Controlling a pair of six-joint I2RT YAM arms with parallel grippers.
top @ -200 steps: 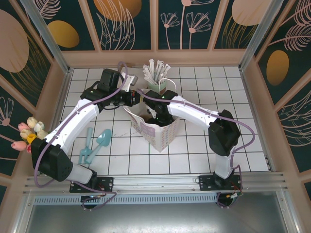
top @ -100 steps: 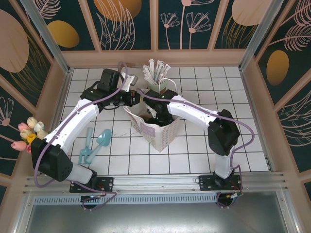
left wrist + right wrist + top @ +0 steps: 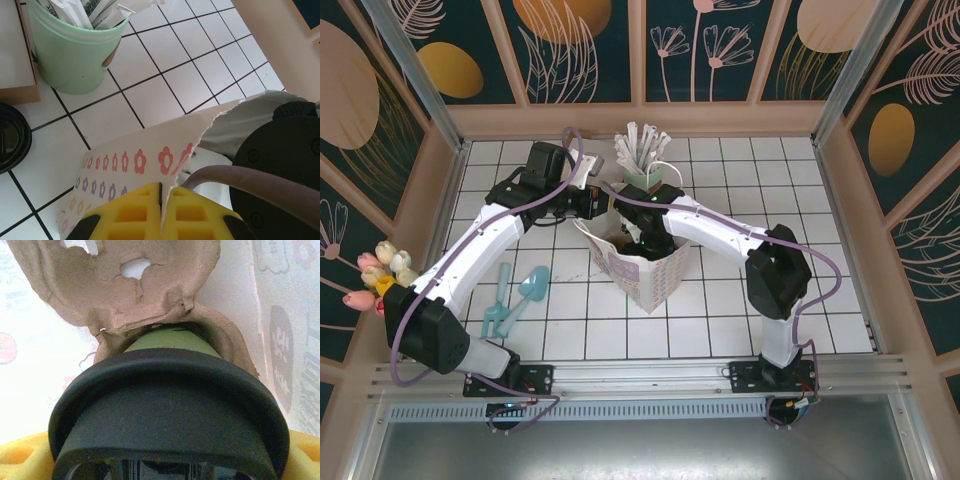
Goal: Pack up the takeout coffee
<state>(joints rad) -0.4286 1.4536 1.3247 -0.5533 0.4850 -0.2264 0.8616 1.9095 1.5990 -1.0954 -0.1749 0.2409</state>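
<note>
The takeout coffee (image 3: 170, 410) fills the right wrist view: black lid near the camera, green cup wall (image 3: 170, 340) behind it, its base in a pocket of a brown cardboard carrier (image 3: 125, 285) inside the bag. My right gripper (image 3: 165, 465) is closed around the cup, a yellow finger (image 3: 20, 455) at each lower corner. From above, that gripper (image 3: 645, 243) reaches down into the flower-printed paper bag (image 3: 655, 275). My left gripper (image 3: 162, 200) is shut on the bag's torn top edge (image 3: 150, 155) and holds it at the bag's far-left rim (image 3: 603, 200).
A pale green cup of white wrapped sticks (image 3: 642, 160) stands just behind the bag, close to the left gripper (image 3: 80, 55). A black lid (image 3: 10, 140) lies left of it. Teal spoons (image 3: 515, 295) lie on the tiles at left, flowers (image 3: 375, 275) by the left wall.
</note>
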